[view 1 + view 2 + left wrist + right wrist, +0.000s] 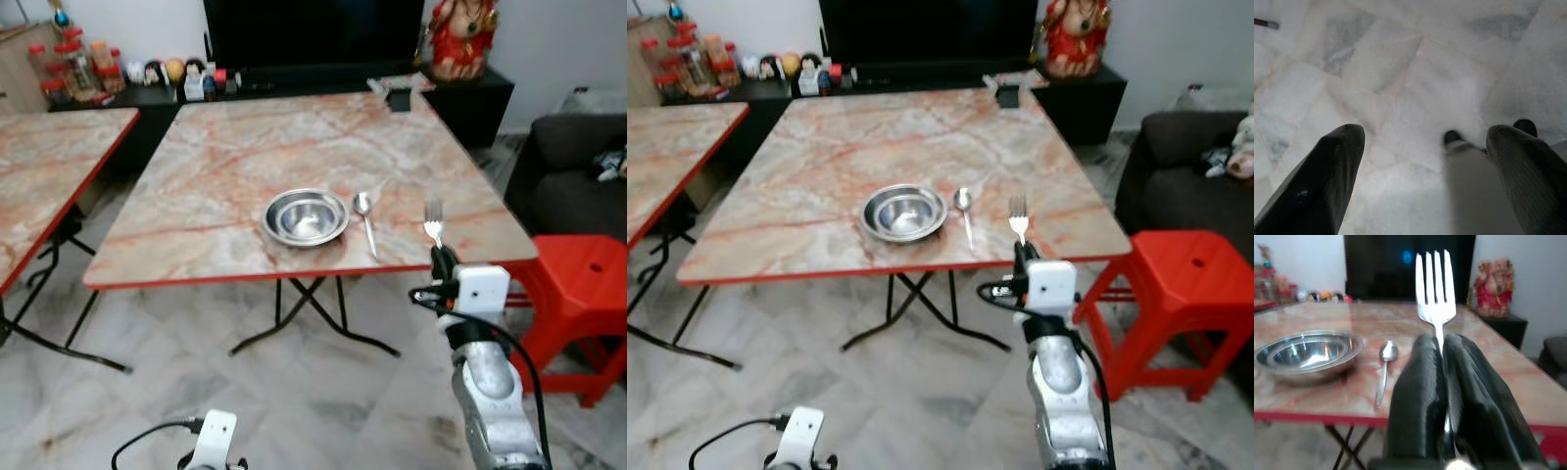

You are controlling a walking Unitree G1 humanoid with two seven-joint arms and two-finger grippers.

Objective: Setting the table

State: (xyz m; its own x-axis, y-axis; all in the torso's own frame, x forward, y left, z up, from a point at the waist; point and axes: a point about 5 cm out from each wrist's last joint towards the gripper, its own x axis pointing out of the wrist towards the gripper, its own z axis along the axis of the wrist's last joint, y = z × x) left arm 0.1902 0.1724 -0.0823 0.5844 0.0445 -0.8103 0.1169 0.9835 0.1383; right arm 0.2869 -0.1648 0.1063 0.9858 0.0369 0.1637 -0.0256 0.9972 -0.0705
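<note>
From the head views, the right gripper [441, 257] hangs at the near edge of the marble tabletop [225, 166], toward its right corner, fingers pressed together on a fork [433, 221] held tines forward. A steel bowl [306, 216] sits near that edge with a spoon [365, 218] just beside it.

The right wrist view shows the fork's handle clamped between the pads [1415, 396].

The left wrist view shows the left gripper [1425, 166] spread apart over the tiled floor [1415, 73].

No writing is readable.

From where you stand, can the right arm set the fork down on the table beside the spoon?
Probably yes. The right tool holds the fork nearly level at the table's near edge, and the spoon lies just left of it with bare tabletop between. Nothing stands in the way; a short reach forward should do.
</note>
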